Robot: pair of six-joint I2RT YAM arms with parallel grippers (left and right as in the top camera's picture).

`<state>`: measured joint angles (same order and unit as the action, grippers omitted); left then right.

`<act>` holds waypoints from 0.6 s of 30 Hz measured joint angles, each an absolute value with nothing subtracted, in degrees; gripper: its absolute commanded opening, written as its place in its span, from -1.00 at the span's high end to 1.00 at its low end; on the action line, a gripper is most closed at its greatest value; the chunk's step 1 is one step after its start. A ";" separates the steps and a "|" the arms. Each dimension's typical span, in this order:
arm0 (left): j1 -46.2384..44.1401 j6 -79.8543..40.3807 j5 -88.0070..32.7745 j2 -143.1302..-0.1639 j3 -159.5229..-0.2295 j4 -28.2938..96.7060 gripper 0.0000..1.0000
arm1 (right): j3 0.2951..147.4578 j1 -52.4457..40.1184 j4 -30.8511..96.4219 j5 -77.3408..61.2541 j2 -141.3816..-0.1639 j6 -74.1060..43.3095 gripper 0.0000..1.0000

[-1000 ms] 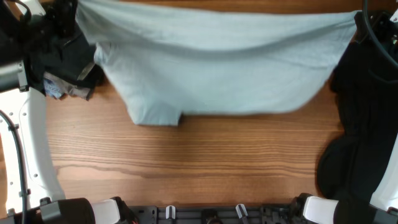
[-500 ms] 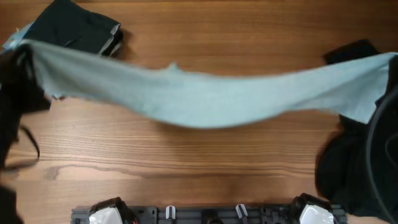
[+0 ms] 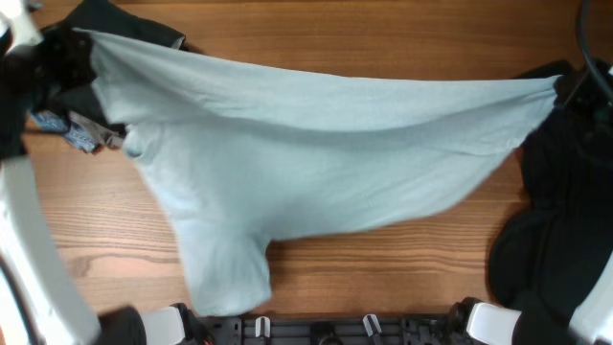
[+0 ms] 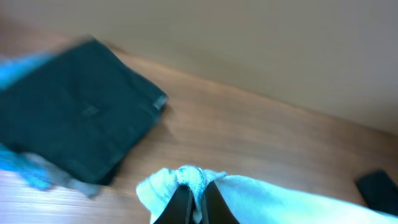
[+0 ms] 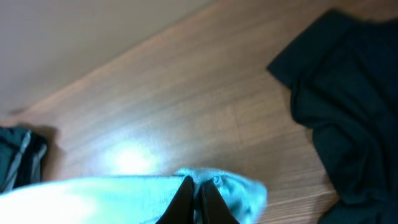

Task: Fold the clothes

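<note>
Holding the shirt [image 3: 316, 163] stretched above the table [image 3: 383, 278]; my left pincer [image 4: 196, 202] is clamped on its 10 o'clock corner and my right pincer [image 5: 193, 200] on its 2 o'clock corner. I'd lower evenly, taut, clear of the dark pile [image 3: 556, 240].

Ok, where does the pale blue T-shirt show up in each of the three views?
Overhead: the T-shirt spans the middle, stretched left to right, one sleeve reaching toward bottom left.
Left wrist: a bunched corner at bottom centre, running off right.
Right wrist: a strip along the bottom edge, left to centre.
Shared landmark: the wooden table, seen in all three.
</note>
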<state>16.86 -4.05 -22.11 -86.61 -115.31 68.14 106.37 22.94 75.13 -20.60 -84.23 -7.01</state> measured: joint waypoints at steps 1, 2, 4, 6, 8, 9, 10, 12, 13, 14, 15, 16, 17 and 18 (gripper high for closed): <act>16.88 -4.05 -24.10 -89.01 -115.13 68.18 0.92 | 106.32 22.94 75.33 -20.99 -85.32 -6.50 0.91; 16.88 -4.05 -26.15 -90.98 -114.98 68.20 0.92 | 106.32 22.94 75.44 -21.23 -85.95 -5.78 0.92; 16.88 -3.99 -28.75 -92.75 -114.89 68.18 0.92 | 106.32 22.94 75.13 -21.67 -85.97 -4.60 0.91; 16.88 -3.70 -30.85 -92.55 -114.91 68.18 0.92 | 106.32 22.94 74.54 -22.11 -85.93 -4.19 0.91; 16.88 -3.64 -31.48 -92.53 -114.91 68.45 0.92 | 106.32 22.94 74.54 -23.20 -85.73 -4.16 0.91; 16.88 -3.44 -31.83 -92.40 -114.91 69.12 0.93 | 106.32 22.94 74.56 -23.75 -85.41 -4.14 0.92; 16.88 -3.03 -32.12 -92.05 -114.91 69.97 0.92 | 106.32 22.94 74.59 -24.32 -84.40 -4.16 0.91; 16.99 -2.20 -32.45 -90.50 -114.89 70.70 0.92 | 106.32 22.94 74.78 -24.56 -81.91 -4.14 0.91; 17.10 -2.07 -32.53 -89.58 -114.89 70.85 0.92 | 106.32 22.94 74.87 -24.67 -80.58 -4.14 0.92; 17.47 -1.91 -32.60 -88.09 -114.87 71.13 0.92 | 106.32 22.94 75.44 -24.84 -78.00 -4.16 0.91; 18.39 -1.74 -32.49 -85.78 -114.85 71.79 0.92 | 106.32 22.94 75.81 -24.95 -75.70 -4.16 0.92; 19.25 -1.65 -32.47 -83.90 -114.85 72.16 0.92 | 106.32 22.94 75.92 -25.06 -73.21 -4.16 0.91; 20.47 -1.56 -32.21 -81.45 -114.85 72.90 0.92 | 106.32 22.94 75.90 -25.04 -71.26 -4.19 0.91; 21.78 -1.56 -31.48 -78.91 -114.85 73.60 0.92 | 106.34 22.92 75.96 -24.77 -68.40 -4.45 0.91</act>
<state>21.78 -1.56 -31.48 -78.91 -114.85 73.60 106.34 22.92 75.96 -24.77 -68.40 -4.45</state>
